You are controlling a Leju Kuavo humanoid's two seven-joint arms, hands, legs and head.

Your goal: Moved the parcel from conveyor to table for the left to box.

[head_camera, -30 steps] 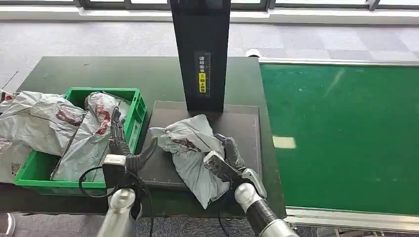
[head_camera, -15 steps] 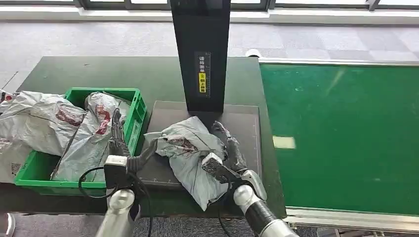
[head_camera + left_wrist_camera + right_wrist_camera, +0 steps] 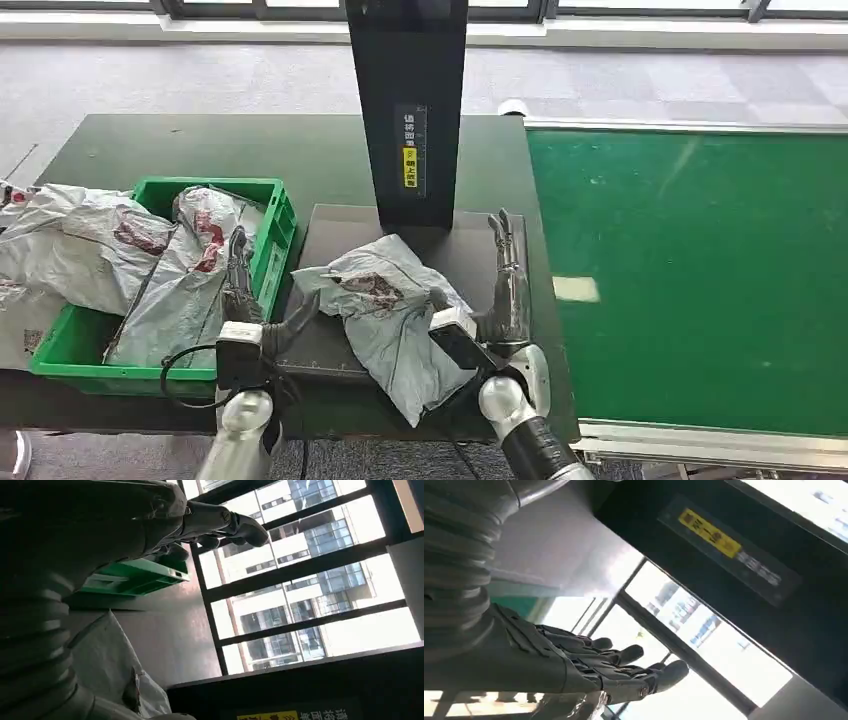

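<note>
On the dark table (image 3: 200, 150), the parcel (image 3: 390, 315) lies beside the raised right hand (image 3: 505, 280).

Silver arms end in dark hands: left hand (image 3: 243, 290), right hand (image 3: 503, 290); black cable (image 3: 185, 365) loops beside the left wrist.

left hand (image 3: 243, 290): fingers straight, apart, holding nothing, left of parcel (image 3: 390, 315) | right hand (image 3: 505, 285): fingers straight, empty, right of parcel

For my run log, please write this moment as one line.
parcel: lying on dark pad | right hand: open, beside parcel | left hand: open, between green crate and parcel | phase: ready for left pickup
</note>
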